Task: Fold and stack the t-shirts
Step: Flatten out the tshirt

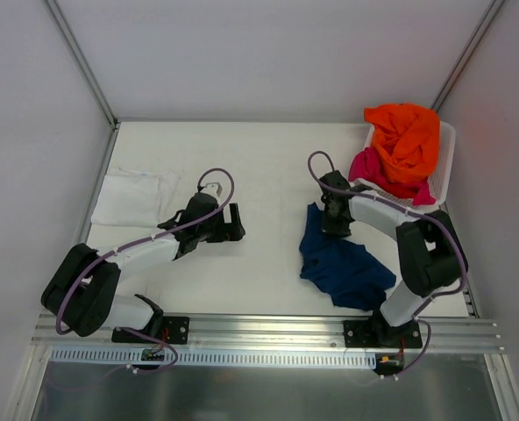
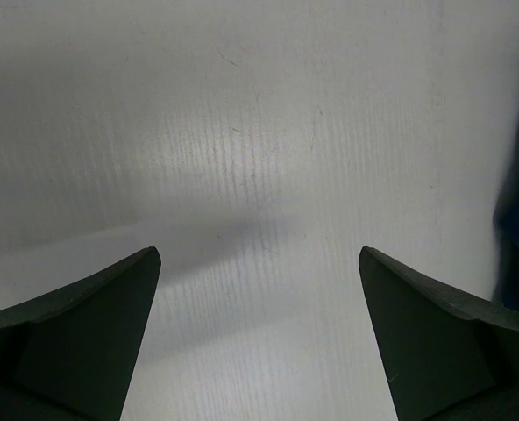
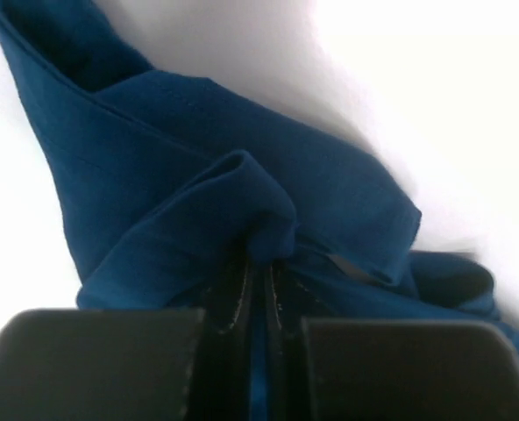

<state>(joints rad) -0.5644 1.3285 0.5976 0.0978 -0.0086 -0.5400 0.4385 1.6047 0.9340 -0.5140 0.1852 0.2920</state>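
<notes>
Fabric of the navy shirt (image 1: 343, 267) is clamped in your right end effector (image 3: 258, 263); the shirt lies crumpled on the table (image 1: 259, 158), right of centre. Your left end effector (image 2: 259, 263) is spread apart above the table. The white shirt (image 1: 132, 197) lies far left; the orange shirt (image 1: 406, 136) and pink shirt (image 1: 382, 171) sit in the basket (image 1: 446, 149).

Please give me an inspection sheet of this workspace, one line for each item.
Surface: white table, bare in the middle.
Job's things: navy shirt crumpled, near right; white shirt flat, far left; orange shirt and magenta shirt heaped in basket.
Clutter: nothing seen.
Grippers: left gripper open over bare table; right gripper shut on navy shirt fold.
Cables: purple cable looping above each arm.
Surroundings: white walls; metal rail at near edge.
</notes>
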